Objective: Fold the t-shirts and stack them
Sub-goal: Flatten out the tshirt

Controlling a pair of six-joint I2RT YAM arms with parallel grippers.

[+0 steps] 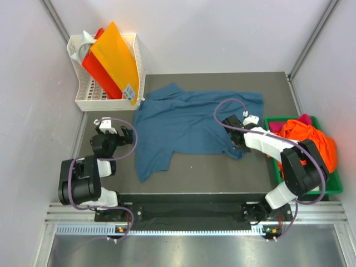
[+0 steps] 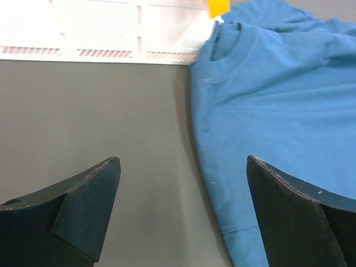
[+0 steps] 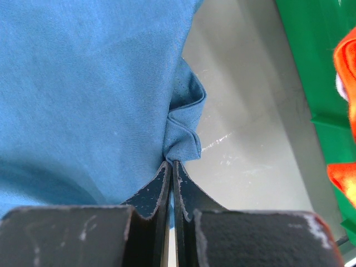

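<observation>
The dark teal-blue t-shirt [image 1: 189, 125] lies spread on the grey counter [image 1: 222, 167], just beside the green tray [image 1: 332, 189] on the side toward the left arm. Its collar points to the far corner, away from the tray.

The right hand [image 1: 236, 148] sits low at the shirt edge nearest the tray. Its two fingers are pressed together on a small puckered fold of the blue cloth [image 3: 183, 128], pinched at their tips [image 3: 171, 162].

The left hand [image 1: 127, 134] is on the far side of the shirt from the tray, spread wide and holding nothing. From its wrist camera, one finger [image 2: 89, 200] is over bare counter and the other over the blue cloth [image 2: 278, 111].

In the tray an orange t-shirt [image 1: 311, 142] is heaped, with a magenta one [image 1: 304, 118] showing at the tray's far rim.
</observation>
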